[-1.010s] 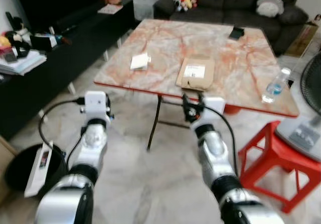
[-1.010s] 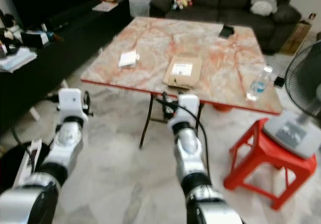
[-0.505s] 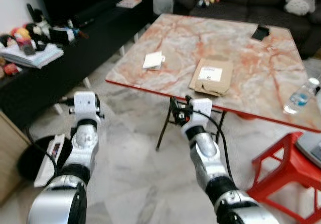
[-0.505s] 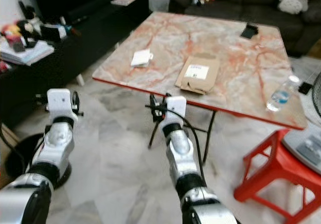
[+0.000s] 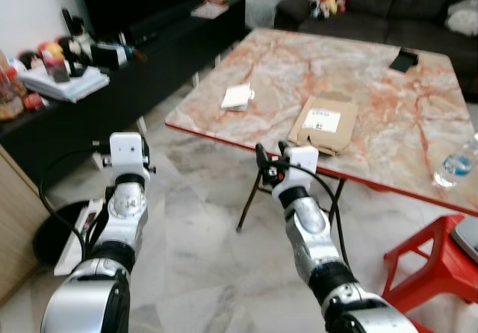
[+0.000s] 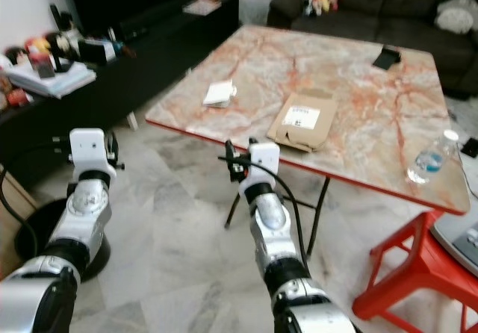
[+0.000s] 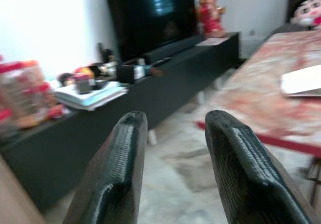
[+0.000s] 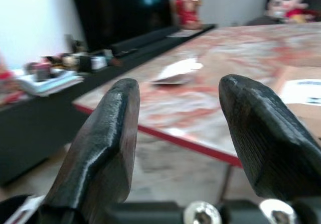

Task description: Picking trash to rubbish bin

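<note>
Table (image 5: 388,124): marble top ahead of me, my landmark.
Trash: a flat cardboard packet (image 5: 324,124) near the table's front edge and a white paper (image 5: 237,97) beside it toward my left.
Bin (image 5: 52,232): dark, on the floor well left of the table.
Right gripper (image 8: 175,133): fingers spread, empty, just short of the table's edge.
Left gripper (image 7: 173,163): spread, empty, off the table's left side.
Doing it well: I judge I should step closer, then reach level over the edge for the packet.
</note>
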Robot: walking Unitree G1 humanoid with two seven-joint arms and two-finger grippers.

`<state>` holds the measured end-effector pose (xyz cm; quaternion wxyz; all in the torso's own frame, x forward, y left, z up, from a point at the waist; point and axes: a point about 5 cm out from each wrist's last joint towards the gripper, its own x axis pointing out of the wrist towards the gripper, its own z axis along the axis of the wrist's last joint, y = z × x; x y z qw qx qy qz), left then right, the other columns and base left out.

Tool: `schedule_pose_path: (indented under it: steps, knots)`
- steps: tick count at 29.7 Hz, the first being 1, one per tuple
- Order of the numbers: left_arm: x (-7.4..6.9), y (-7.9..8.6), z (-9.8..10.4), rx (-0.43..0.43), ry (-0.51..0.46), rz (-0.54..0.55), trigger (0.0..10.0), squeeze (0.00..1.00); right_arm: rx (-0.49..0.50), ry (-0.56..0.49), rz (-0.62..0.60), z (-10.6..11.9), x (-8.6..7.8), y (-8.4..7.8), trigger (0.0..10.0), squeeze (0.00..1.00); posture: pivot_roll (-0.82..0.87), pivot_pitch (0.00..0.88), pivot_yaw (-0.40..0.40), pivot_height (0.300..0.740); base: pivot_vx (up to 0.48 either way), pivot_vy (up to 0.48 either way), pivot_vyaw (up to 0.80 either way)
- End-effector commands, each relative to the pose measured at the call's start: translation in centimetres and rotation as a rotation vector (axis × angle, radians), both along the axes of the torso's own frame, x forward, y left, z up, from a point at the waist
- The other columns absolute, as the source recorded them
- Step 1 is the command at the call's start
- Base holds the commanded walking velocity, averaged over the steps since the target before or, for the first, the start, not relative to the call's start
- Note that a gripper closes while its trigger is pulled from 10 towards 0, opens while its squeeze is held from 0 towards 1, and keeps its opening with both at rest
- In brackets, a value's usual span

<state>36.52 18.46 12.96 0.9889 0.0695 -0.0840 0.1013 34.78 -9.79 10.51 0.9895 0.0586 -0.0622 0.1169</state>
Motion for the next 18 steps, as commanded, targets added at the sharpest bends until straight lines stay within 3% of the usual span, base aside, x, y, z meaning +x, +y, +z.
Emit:
schedule_pose_path:
  steps: [1, 18]
  knots:
    - [0.05, 0.43, 0.21, 0.005, -0.003, 0.013, 10.0, 0.0, 0.011, -0.018, 0.0, 0.54, 0.15, 0.25, 10.0, 0.0, -0.01, 0.0, -0.009, 0.74, 0.285, 0.0, 0.0]
    - [0.07, 0.7, 0.38, 0.005, -0.009, 0.029, 10.0, 0.0, 0.009, -0.027, 0.008, 0.76, 0.22, 0.3, 10.0, 0.0, -0.01, 0.004, -0.014, 0.74, 0.375, 0.0, 0.0]
